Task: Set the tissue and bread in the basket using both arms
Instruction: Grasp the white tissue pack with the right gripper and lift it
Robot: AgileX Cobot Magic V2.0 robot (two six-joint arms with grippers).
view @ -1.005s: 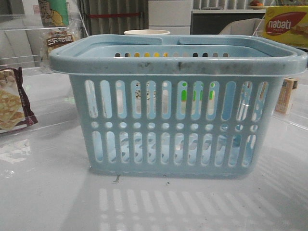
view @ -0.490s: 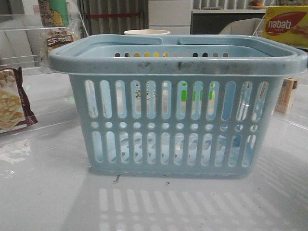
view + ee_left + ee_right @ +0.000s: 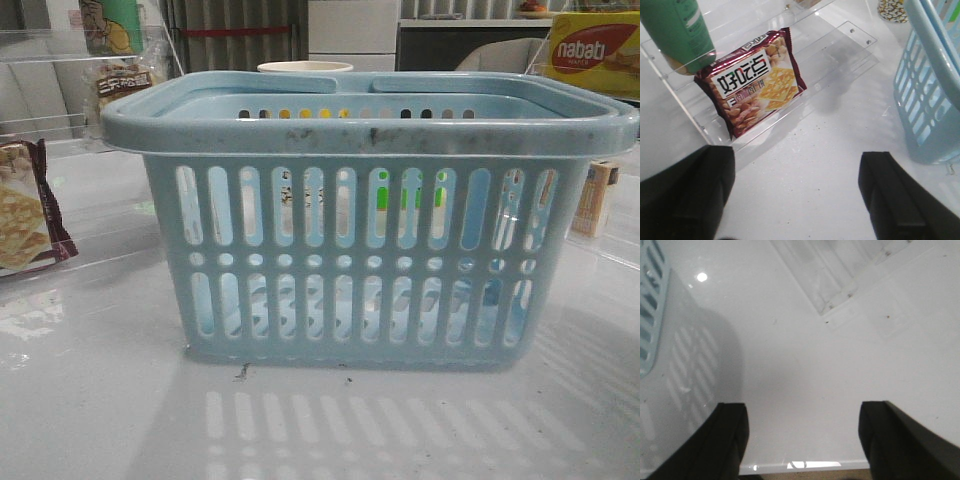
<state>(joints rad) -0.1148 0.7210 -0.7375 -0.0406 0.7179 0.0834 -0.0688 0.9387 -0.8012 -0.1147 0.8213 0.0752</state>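
Observation:
The pale blue basket (image 3: 370, 130) stands in the middle of the table and looks empty on its floor. Its slotted side shows in the left wrist view (image 3: 927, 100) and its corner in the right wrist view (image 3: 650, 305). The bread (image 3: 125, 82), a yellow-brown packet with a pale printed label, sits on the clear shelf behind the basket's left corner. Small dark marks (image 3: 290, 190) show through the slots; I cannot tell if they are the tissue. My left gripper (image 3: 795, 200) is open and empty over bare table. My right gripper (image 3: 802, 440) is open and empty near the table's front edge.
A maroon-edged cracker packet (image 3: 755, 82) lies on a clear acrylic shelf under a green bottle (image 3: 680, 35); it also shows at the left of the front view (image 3: 25, 215). A yellow nabati box (image 3: 595, 50), a small carton (image 3: 595, 200) and a cup (image 3: 305, 67) stand behind. A clear tray (image 3: 830, 275) lies right of the basket.
A faint shadow has spread over the table to the right of the basket. The basket and the packets have not moved.

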